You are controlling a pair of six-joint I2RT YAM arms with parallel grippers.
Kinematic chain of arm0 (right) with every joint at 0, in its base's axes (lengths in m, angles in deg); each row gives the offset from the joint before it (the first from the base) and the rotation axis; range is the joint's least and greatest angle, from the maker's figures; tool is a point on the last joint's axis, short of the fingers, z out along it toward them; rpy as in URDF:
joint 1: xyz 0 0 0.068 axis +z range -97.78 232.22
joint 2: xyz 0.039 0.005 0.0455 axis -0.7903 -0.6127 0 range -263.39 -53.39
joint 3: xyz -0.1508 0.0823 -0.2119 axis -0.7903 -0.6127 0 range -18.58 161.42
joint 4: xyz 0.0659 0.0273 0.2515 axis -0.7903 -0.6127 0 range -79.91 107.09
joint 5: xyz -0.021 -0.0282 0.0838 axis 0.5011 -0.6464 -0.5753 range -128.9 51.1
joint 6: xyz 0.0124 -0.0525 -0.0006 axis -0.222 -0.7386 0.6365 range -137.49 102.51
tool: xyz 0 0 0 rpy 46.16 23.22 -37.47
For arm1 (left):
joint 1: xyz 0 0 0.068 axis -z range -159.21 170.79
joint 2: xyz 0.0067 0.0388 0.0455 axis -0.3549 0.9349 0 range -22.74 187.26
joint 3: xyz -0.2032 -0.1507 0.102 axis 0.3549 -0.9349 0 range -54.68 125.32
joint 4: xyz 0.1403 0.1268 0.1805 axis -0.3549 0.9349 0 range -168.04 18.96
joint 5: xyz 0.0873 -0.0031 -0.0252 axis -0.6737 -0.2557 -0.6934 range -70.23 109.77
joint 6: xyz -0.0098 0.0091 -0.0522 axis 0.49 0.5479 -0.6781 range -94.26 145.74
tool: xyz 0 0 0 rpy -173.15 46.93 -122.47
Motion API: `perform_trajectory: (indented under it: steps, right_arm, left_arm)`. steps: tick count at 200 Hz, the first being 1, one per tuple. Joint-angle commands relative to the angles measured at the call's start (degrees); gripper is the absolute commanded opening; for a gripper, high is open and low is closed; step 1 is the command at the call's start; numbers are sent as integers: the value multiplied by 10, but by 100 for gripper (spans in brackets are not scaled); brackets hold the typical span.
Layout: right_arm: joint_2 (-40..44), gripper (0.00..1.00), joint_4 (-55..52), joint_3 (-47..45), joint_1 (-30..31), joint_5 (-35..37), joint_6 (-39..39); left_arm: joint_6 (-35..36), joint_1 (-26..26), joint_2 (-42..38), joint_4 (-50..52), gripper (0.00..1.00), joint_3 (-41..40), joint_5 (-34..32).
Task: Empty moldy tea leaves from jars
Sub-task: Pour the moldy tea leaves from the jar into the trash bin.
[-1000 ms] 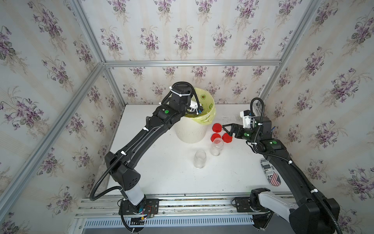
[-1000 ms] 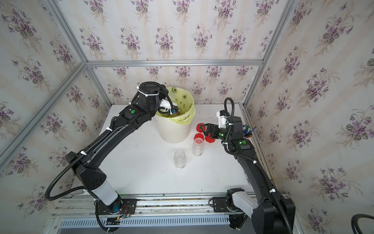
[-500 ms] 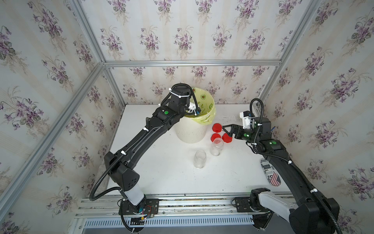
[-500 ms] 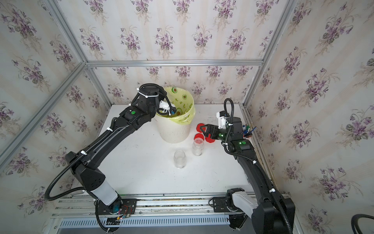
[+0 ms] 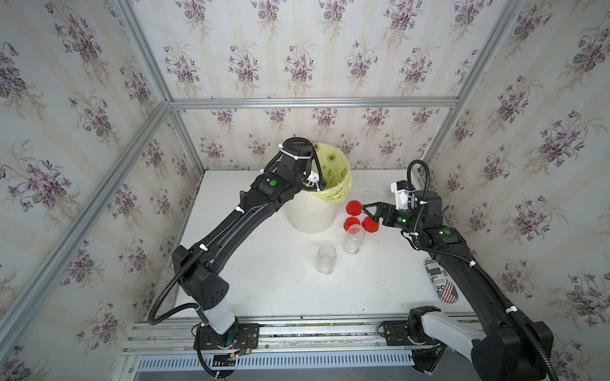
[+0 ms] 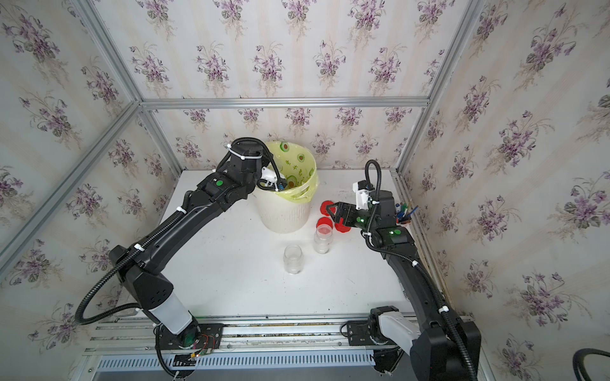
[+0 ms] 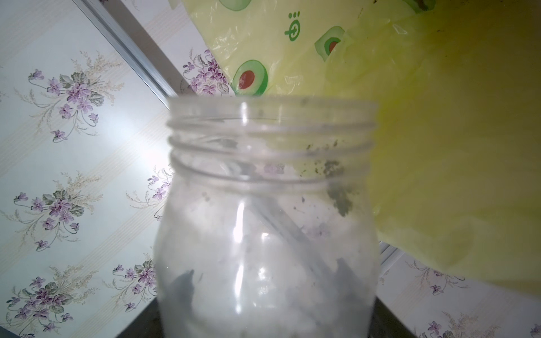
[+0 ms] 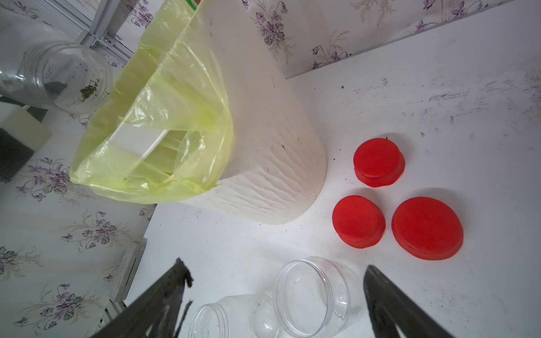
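My left gripper [image 7: 263, 278] is shut on a clear jar [image 7: 269, 204], which it holds tilted at the rim of the cream bin [image 5: 310, 214]. Its fingers show only dimly through the glass. Only smears of moldy tea leaves [image 7: 339, 199] cling inside that jar [image 8: 55, 76]. Two more open jars [image 5: 326, 259] [image 5: 354, 238] stand upright on the table in both top views, with no leaves visible in them. Three red caps [image 8: 378, 162] [image 8: 358, 221] [image 8: 427, 228] lie beside the bin. My right gripper [image 5: 368, 211] hovers open over the caps, holding nothing.
The bin's yellow avocado-print bag [image 6: 297, 168] hangs over its rim. A pen cup [image 6: 404, 214] stands at the right wall. A patterned case [image 5: 442, 280] lies by the table's right edge, under my right arm. A grey block [image 5: 164, 275] sits at the left edge.
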Motion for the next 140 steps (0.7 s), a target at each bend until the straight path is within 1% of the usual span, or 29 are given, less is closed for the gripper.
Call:
perform_trajectory:
  steps: [1,18,38,70,88,95,129,140]
  right_arm:
    - [-3,92,9,6,0,-7,-1]
    - [-6,92,11,6,1,-9,1]
    - [-7,92,20,5,1,-14,6]
    - [-10,92,12,13,1,-17,2]
    - [-8,92,17,11,1,-15,5]
    - [-9,92,23,7,1,-16,9]
    - [-22,92,16,19,0,-27,7]
    - [-19,92,15,23,0,-24,6]
  left_arm:
    - [42,4,1,-22,75,37,16]
    - [48,5,-4,-22,75,15,15]
    - [38,-1,-7,-21,75,-9,13]
    - [39,0,-7,-22,75,10,13]
    - [18,-7,-14,-18,75,-7,41]
    - [23,-16,-13,-18,75,-18,49]
    - [29,-18,-7,-29,75,-2,49]
    - [19,-19,-11,-28,75,-8,52]
